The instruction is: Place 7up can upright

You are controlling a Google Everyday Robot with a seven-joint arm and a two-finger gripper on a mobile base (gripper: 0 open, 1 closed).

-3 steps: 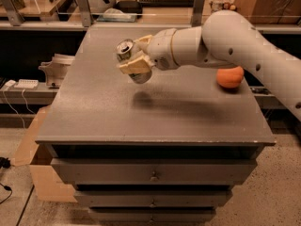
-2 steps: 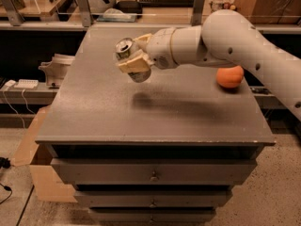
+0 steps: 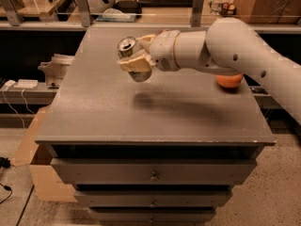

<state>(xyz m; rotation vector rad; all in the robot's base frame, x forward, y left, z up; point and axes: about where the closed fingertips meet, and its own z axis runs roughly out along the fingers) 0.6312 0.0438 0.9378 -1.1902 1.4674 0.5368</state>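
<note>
The gripper hung above the far-left part of the grey cabinet top, well clear of the surface. Its cream-coloured fingers were closed around the 7up can, one finger across the near side of the can and the other behind it. The can was off the surface in that grasp, roughly upright but leaning. Its silver top with the pull tab pointed up and to the left, and its lower end showed below the near finger. A soft shadow lay on the cabinet top just beneath the can and gripper.

The white arm reached in from the right edge of the scene, crossing over the right half of the top. An orange object sat on the surface at the far right, partly hidden behind the arm, so its exact kind could not be told.

Below the top, the cabinet's drawer fronts faced the near side. A cardboard box stood on the floor against the cabinet's left side. Shelving ran along the far side.
</note>
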